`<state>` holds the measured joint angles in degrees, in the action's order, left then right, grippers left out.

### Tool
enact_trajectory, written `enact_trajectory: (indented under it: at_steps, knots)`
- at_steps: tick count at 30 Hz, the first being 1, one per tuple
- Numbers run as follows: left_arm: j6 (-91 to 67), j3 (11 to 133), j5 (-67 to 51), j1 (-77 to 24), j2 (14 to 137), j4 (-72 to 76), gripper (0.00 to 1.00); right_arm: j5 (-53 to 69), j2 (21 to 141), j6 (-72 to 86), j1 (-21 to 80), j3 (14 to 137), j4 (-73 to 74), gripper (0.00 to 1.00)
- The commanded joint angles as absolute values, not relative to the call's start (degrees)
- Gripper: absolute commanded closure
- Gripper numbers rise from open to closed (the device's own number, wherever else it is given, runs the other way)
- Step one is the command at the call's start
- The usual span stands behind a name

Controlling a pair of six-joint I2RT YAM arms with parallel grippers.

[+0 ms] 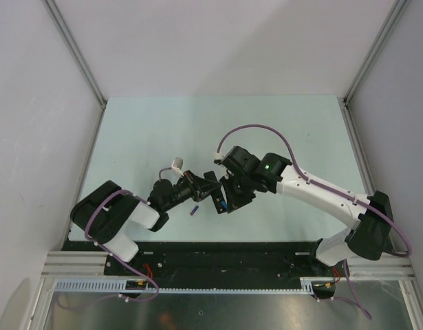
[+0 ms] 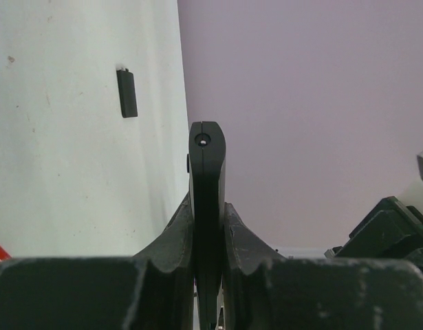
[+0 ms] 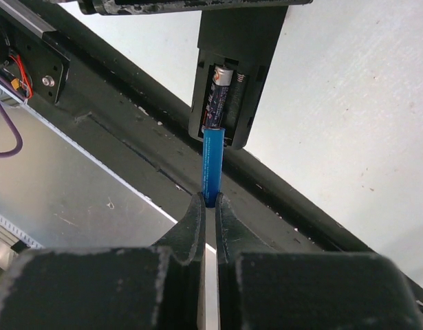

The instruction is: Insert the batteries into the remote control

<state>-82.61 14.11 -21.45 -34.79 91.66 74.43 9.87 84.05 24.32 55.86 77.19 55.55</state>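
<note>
A pale, mint-tinted table top [image 1: 149,130], matt and lightly speckled with small marks, is enclosed by plain white walls [image 1: 218,41] joined at slim aluminium corner posts [image 1: 77,55]. A black base strip [image 1: 218,251] and a brushed metal sheet [image 3: 67,185] are seen along its near edge. Over the middle of the surface, the slim, long black plastic remote control [image 2: 207,172] is clamped edge-on between the fingers of the left gripper [image 2: 208,206], which are closed tight against its sides; their black pads [image 2: 242,234] are scuffed and dusty. The back of the remote control is turned toward the right wrist camera, and its rectangular battery compartment [image 3: 242,82] is uncovered. In one slot of it a dark battery [image 3: 220,93] with a silvery cap and glossy print is seated. A smooth, cylindrical bright blue battery [image 3: 212,165] is pinched by its tail end in the right gripper [image 3: 211,205], the jaws drawn almost together around it. Its free tip is set against the lower end of the remote control, at the mouth of the compartment. A small purple-blue battery [image 1: 194,208] lies on the table just beside the remote control, on its near side. A flat black rectangular plate [image 2: 127,93] lies on the table well apart from the remote control.
</note>
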Motion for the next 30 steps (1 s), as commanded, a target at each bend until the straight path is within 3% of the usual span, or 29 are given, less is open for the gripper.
enact_trajectory:
  at_steps: [1,30]
  knots:
    - [-83.0,14.4,-20.0,-35.5,88.6,96.2,1.00,10.2,84.9,25.7,56.0,80.0,57.4,1.00]
    - [-81.3,12.8,-18.6,-37.5,84.5,96.2,1.00,5.7,88.8,29.1,55.2,82.4,58.6,1.00]
